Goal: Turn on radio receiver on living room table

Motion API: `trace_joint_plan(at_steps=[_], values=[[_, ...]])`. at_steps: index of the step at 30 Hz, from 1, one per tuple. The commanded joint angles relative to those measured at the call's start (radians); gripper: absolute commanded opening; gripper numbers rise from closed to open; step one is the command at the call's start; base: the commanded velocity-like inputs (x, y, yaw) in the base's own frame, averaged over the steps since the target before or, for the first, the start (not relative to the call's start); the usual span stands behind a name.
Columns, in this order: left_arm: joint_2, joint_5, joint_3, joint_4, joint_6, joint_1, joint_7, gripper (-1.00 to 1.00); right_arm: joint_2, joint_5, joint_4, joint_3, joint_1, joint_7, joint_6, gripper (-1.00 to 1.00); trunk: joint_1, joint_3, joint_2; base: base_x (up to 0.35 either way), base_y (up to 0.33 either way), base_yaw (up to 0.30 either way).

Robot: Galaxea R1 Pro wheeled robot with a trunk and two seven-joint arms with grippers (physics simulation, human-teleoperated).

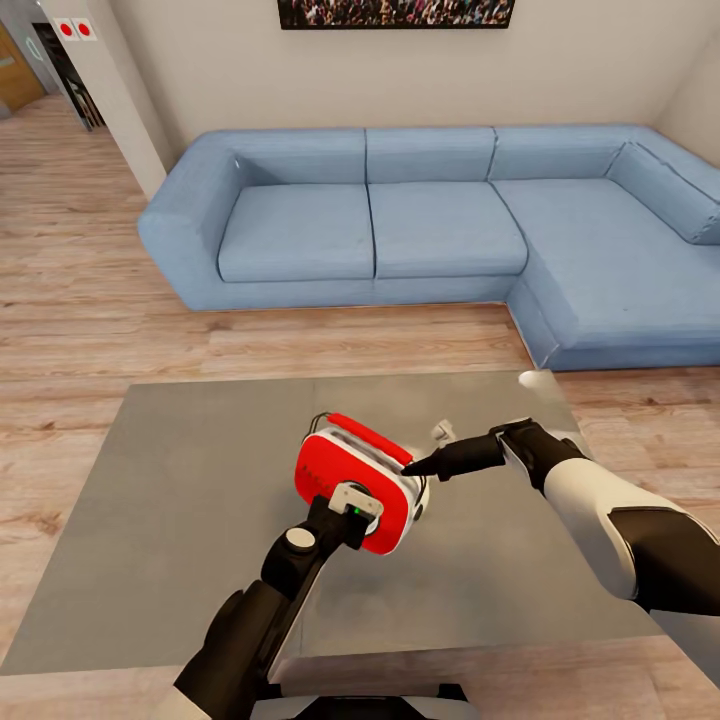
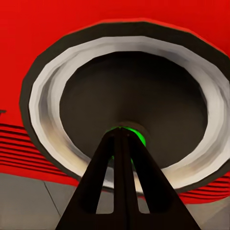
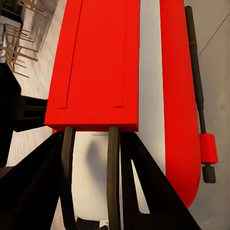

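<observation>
The radio receiver (image 1: 350,480), a red box with white trim, is held up by my right gripper above the middle of the grey table (image 1: 180,480). My left gripper (image 1: 352,505) is shut, its tips pressed against the front dial. In the left wrist view the joined fingertips (image 2: 125,134) touch the green centre of the dial (image 2: 139,91) on the red face (image 2: 48,38). My right gripper (image 1: 412,466) reaches the radio's right end from the right. In the right wrist view its fingers (image 3: 148,191) stand apart beside the red handle (image 3: 100,62). A thin black antenna (image 3: 196,86) lies along the radio.
A blue L-shaped sofa (image 1: 430,230) runs behind the table and down the right side. A framed crowd picture (image 1: 395,12) hangs on the back wall. Wood floor (image 1: 70,300) lies between table and sofa, and a wall corner (image 1: 110,90) stands at far left.
</observation>
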Motion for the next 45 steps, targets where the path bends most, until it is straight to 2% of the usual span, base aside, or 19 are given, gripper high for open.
trace_joint_plan(at_steps=[1,8,16,19,23,24,27,31,36,37,45], values=[[0.0,0.0,0.0,0.001,0.001,0.0,0.0,-1.0,0.0,-0.008,-0.001,-0.025,0.0,0.037,0.003,-1.0,0.0,0.0,0.0,0.0,0.0,0.0],[0.0,0.0,0.0,0.002,0.001,0.0,0.0,-1.0,0.0,-0.007,-0.002,-0.025,0.0,0.093,0.003,-1.0,0.0,0.0,0.0,0.0,0.0,0.0],[0.0,0.003,-0.001,-0.008,0.006,0.0,0.002,-1.0,0.0,-0.005,-0.001,-0.025,0.0,0.084,0.004,-1.0,0.0,0.0,0.0,0.0,0.0,0.0],[0.0,0.002,-0.001,-0.012,0.008,0.0,0.005,-1.0,0.0,0.009,0.0,-0.026,0.0,0.019,0.004,-1.0,0.0,0.0,0.0,0.0,0.0,0.0],[0.0,0.0,0.001,-0.019,0.007,0.0,0.018,-1.0,0.0,0.015,0.0,-0.027,0.0,-0.116,0.003,-1.0,0.0,0.0,0.0,0.0,0.0,0.0],[0.0,-0.001,0.003,-0.028,0.007,0.0,0.037,-1.0,0.0,0.016,0.0,-0.028,0.0,-0.167,0.003,-1.0,0.0,0.0,0.0,0.0,0.0,0.0],[0.0,-0.001,0.012,-0.04,0.007,0.0,0.113,-1.0,0.0,0.016,0.0,-0.028,0.0,-0.245,0.002,-1.0,0.0,0.0,0.0,0.0,0.0,0.0],[0.0,-0.001,0.042,-0.043,0.006,0.0,0.221,-1.0,0.0,0.017,0.0,-0.029,0.0,-0.322,0.003,-1.0,0.0,0.0,0.0,0.0,0.0,0.0],[0.0,-0.001,0.082,-0.048,0.005,0.0,0.257,-1.0,0.001,0.017,0.0,-0.03,0.0,-0.423,0.003,-1.0,0.0,0.0,0.0,0.0,0.0,0.0],[0.0,0.0,0.103,-0.049,0.005,0.0,0.264,-1.0,0.001,0.017,0.0,-0.03,0.0,-0.436,0.003,-1.0,0.0,0.0,0.0,0.0,0.0,0.0],[0.0,0.002,0.225,-0.056,0.003,0.0,0.339,-1.0,0.001,0.017,0.0,-0.03,0.0,-0.451,0.003,-1.0,0.0,0.0,0.0,0.0,0.0,0.0]])
